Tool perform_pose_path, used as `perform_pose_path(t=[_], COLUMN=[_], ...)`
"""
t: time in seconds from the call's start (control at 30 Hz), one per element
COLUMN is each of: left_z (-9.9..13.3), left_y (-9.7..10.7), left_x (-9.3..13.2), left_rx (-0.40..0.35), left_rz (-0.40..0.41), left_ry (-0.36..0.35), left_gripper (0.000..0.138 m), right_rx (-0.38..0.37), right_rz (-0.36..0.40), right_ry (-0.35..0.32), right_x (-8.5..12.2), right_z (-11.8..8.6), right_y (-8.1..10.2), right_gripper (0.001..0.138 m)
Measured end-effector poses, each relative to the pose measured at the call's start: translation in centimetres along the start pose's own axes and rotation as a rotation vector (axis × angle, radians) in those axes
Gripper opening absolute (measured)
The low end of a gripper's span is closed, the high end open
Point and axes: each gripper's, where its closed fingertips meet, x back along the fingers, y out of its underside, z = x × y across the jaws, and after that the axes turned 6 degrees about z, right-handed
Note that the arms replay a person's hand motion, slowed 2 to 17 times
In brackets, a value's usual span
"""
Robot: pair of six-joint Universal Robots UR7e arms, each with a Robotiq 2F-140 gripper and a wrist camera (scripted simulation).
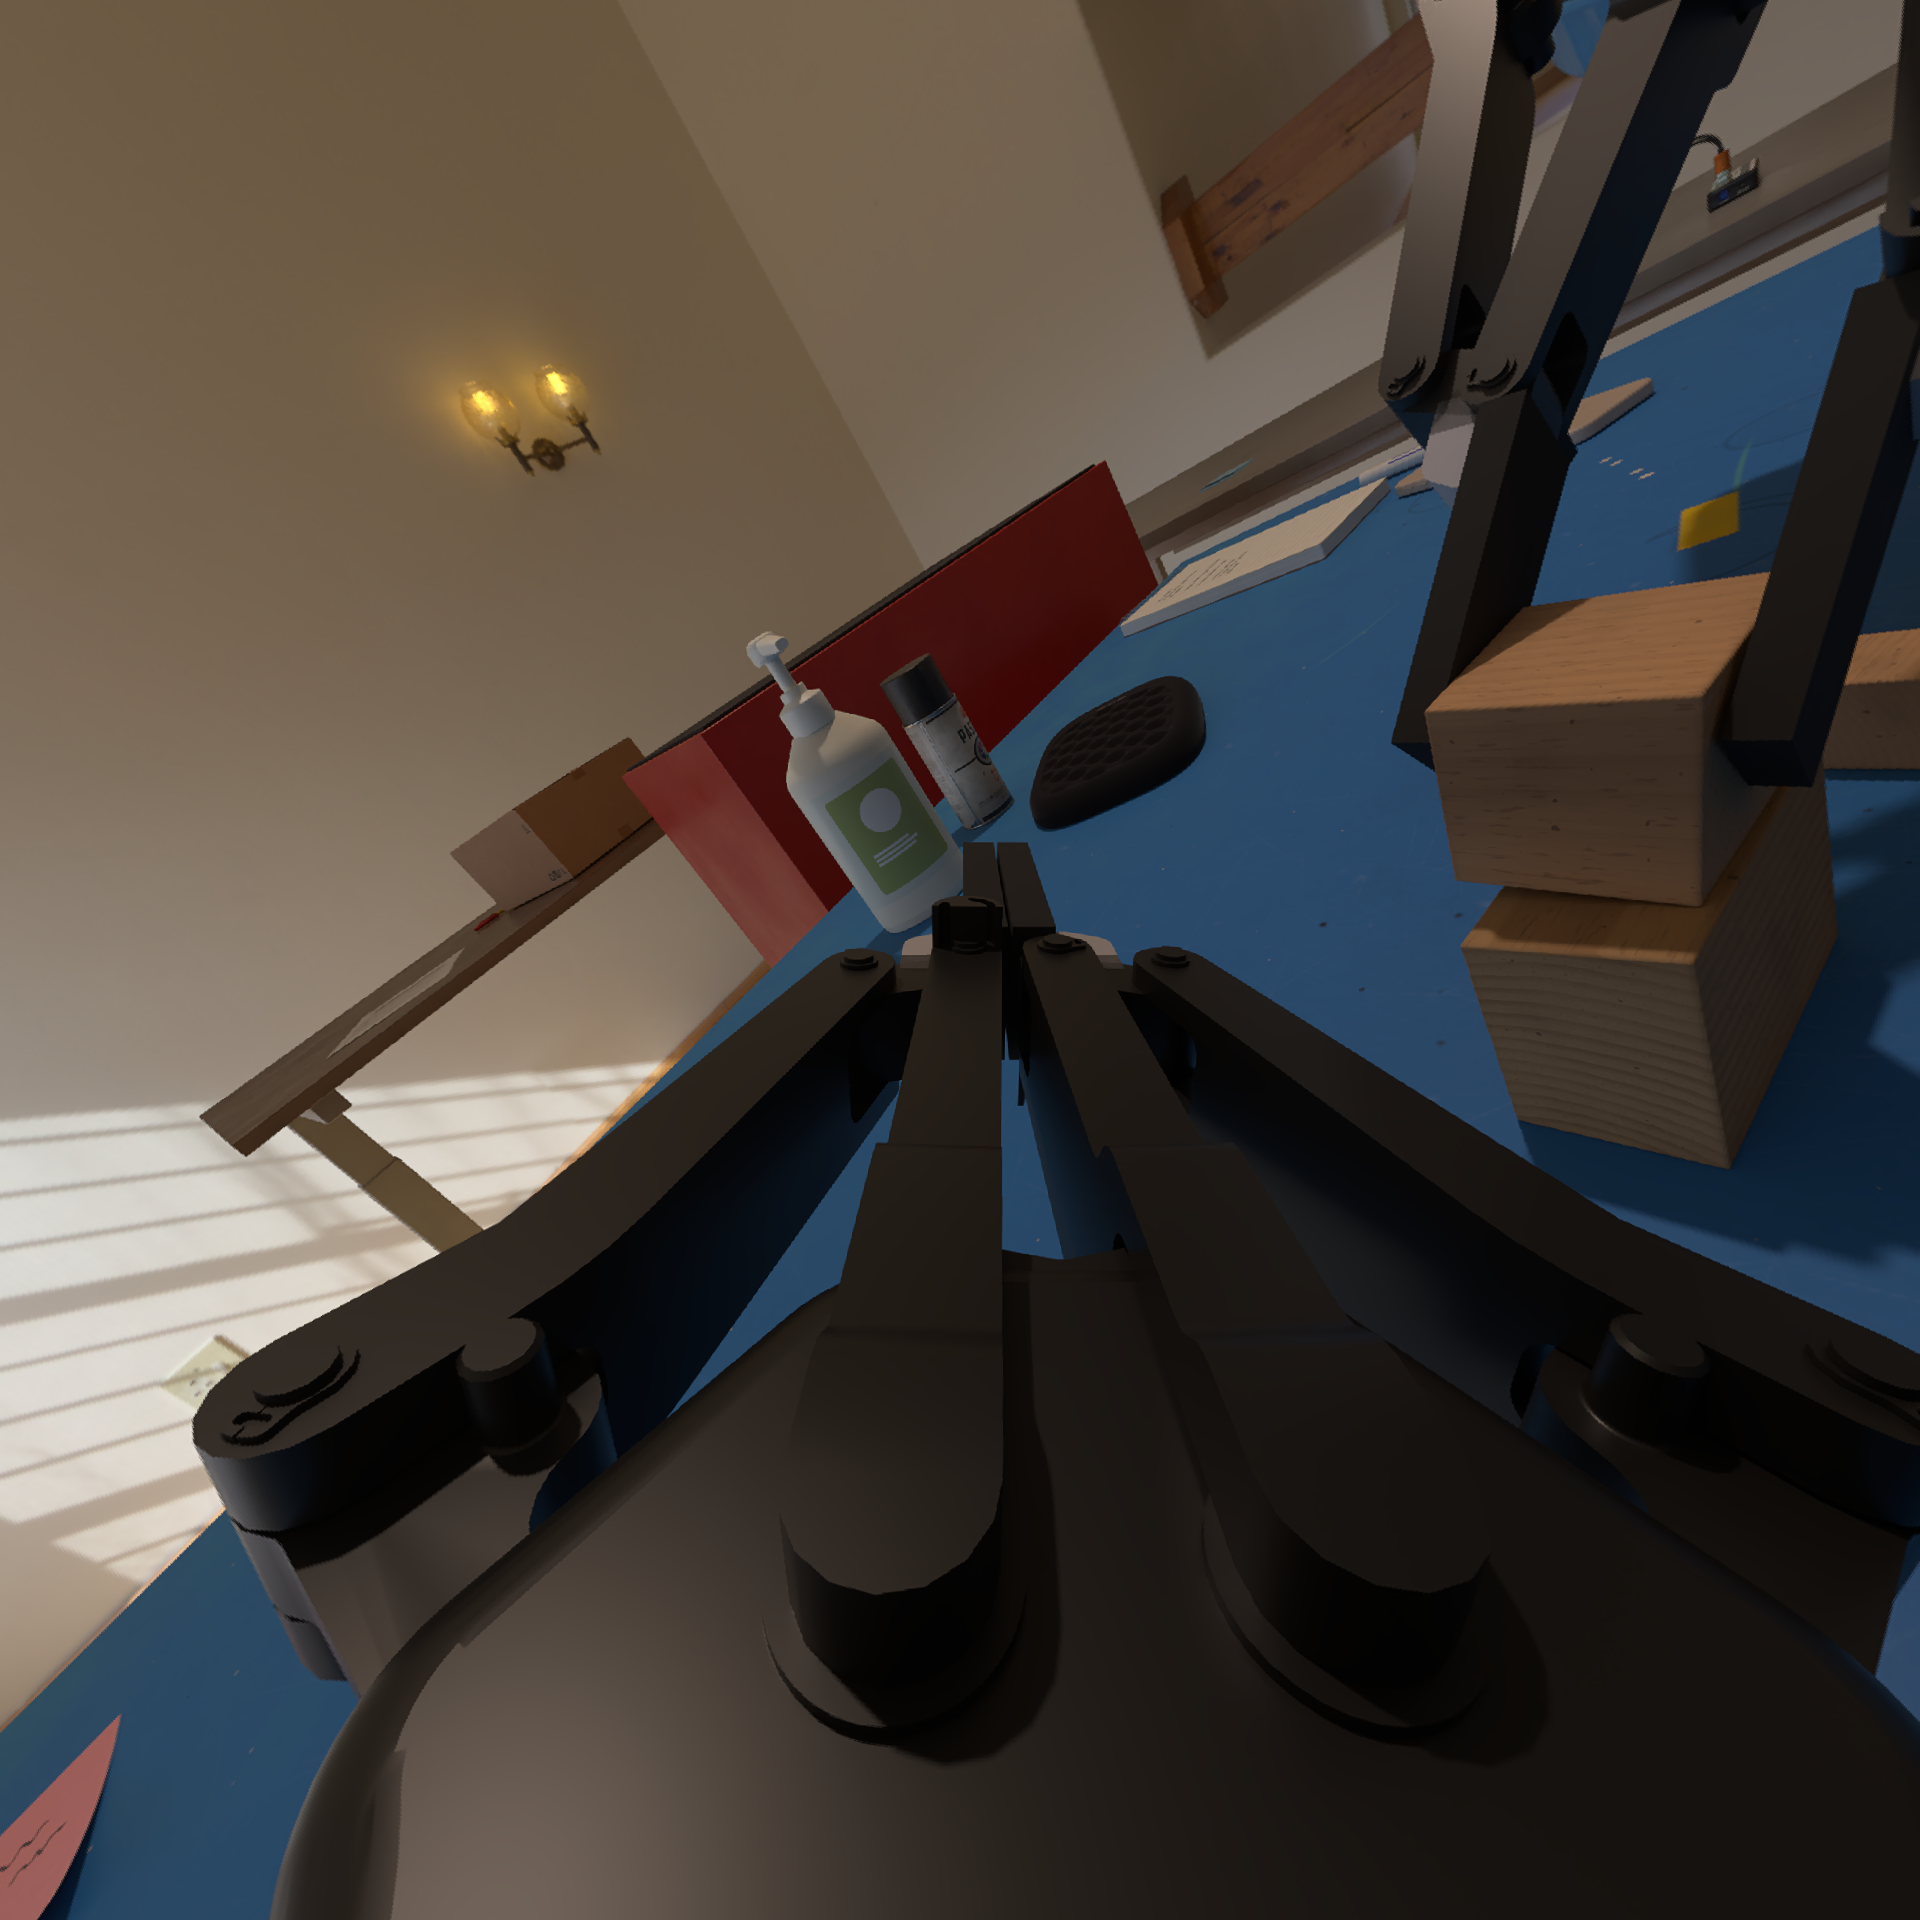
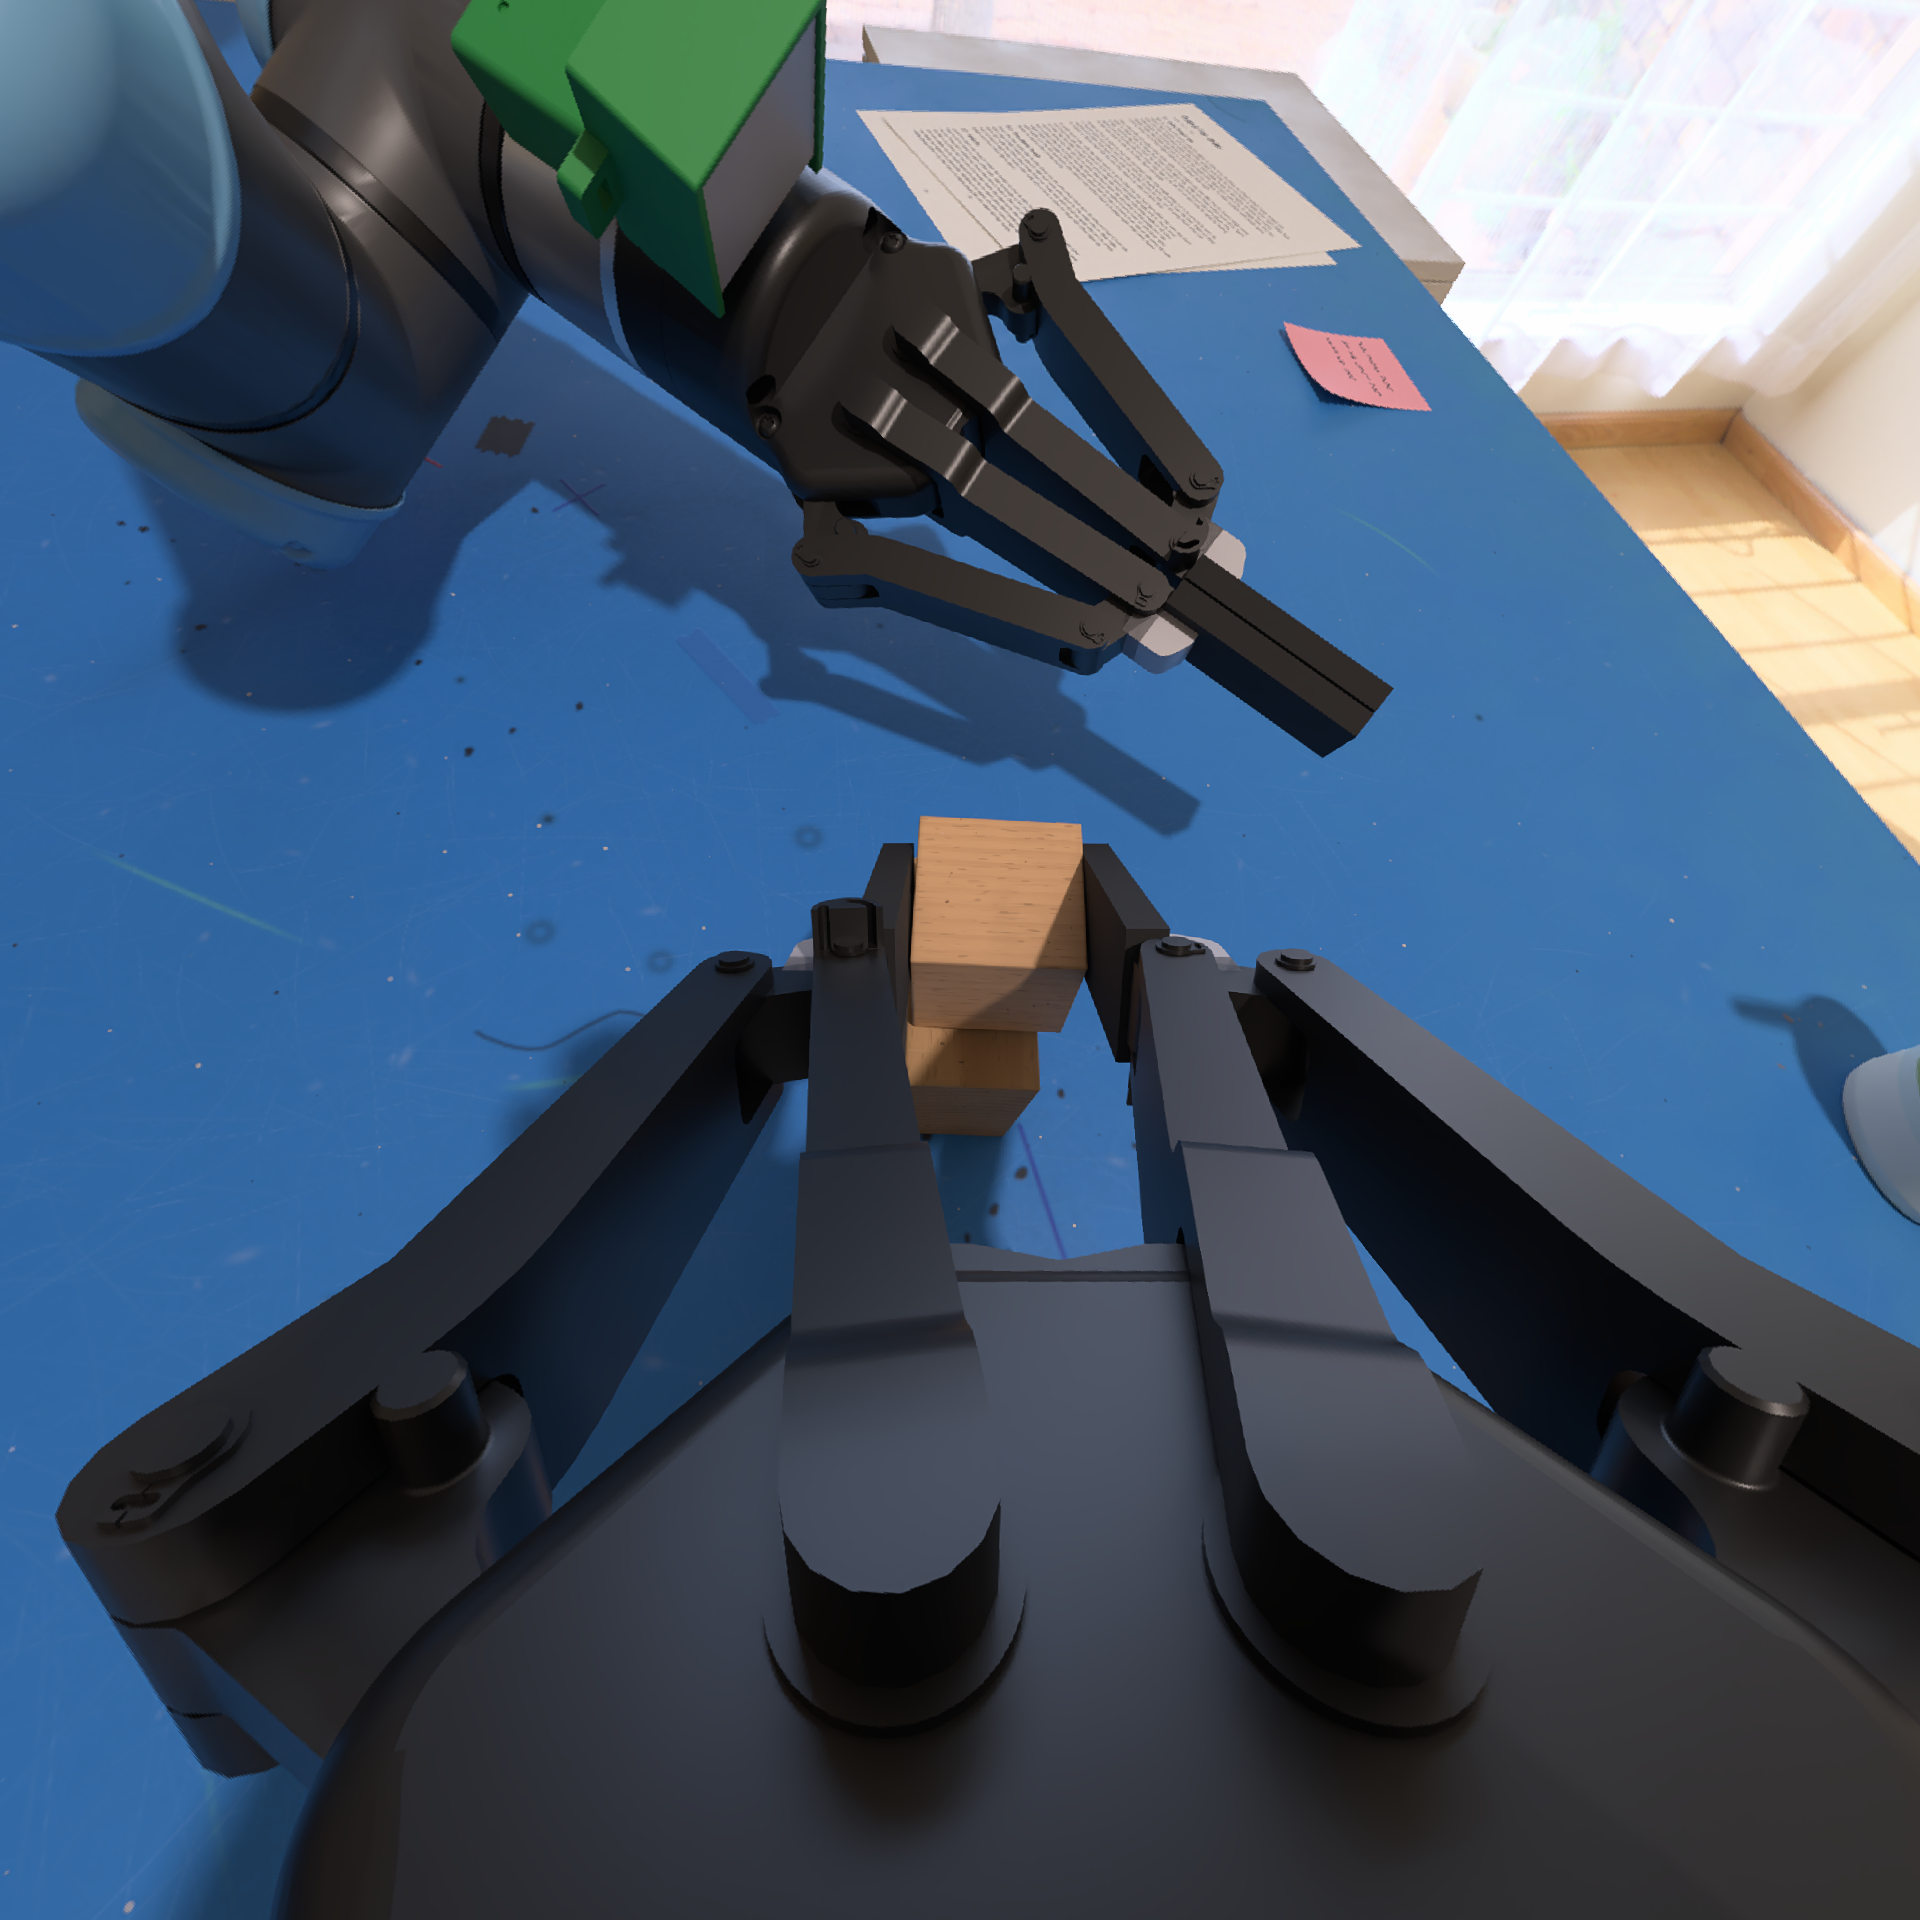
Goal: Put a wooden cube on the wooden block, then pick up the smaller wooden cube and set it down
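In the right wrist view my right gripper [image 2: 997, 883] is shut on a light wooden cube [image 2: 997, 914]. The cube rests on or just above a wooden block [image 2: 971, 1086] that stands on the blue table [image 2: 364, 831]. In the left wrist view the cube [image 1: 1569, 790] sits turned and offset on the block [image 1: 1621, 1029], with the right gripper [image 1: 1621, 717] clamped on its sides. My left gripper [image 1: 1003, 873] is shut and empty above the table, left of the stack. It also shows in the right wrist view [image 2: 1340, 707], beyond the cube. Another wooden piece [image 1: 1891, 696] shows partly at the right edge.
A pump bottle [image 1: 862, 821], a spray can [image 1: 951, 748], a black mesh pad [image 1: 1122, 748] and a red board [image 1: 935, 665] stand ahead of the left gripper. Paper sheets [image 2: 1112, 187] and a pink note [image 2: 1356, 369] lie near the table's far edge.
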Motion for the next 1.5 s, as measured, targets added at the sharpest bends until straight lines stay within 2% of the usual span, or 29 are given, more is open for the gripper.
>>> perform_pose_path(t=[0.57,0.6,0.63,0.7,1.5], left_z=[-0.06,-0.06,-0.07,-0.09,-0.27], left_y=[-0.02,-0.02,-0.03,-0.03,-0.12], left_x=[0.03,0.03,0.03,0.04,0.13], left_rx=[0.003,0.004,0.004,0.005,0.018], left_rz=[0.002,0.003,0.003,0.003,0.012], left_ry=[-0.002,-0.002,-0.003,-0.003,-0.008], left_gripper=[0.001,0.001,0.001,0.001,0.001], right_rx=[-0.002,-0.002,-0.002,-0.003,-0.010], right_rz=[0.000,0.000,-0.001,-0.001,0.005], right_ry=[-0.004,-0.004,-0.005,-0.007,-0.025], right_x=[-0.02,-0.03,-0.07,-0.14,0.66], right_z=[-0.05,-0.05,-0.07,-0.13,-0.14], right_y=[-0.01,0.00,0.05,0.08,0.15], right_gripper=[0.041,0.046,0.059,0.065,0.079])
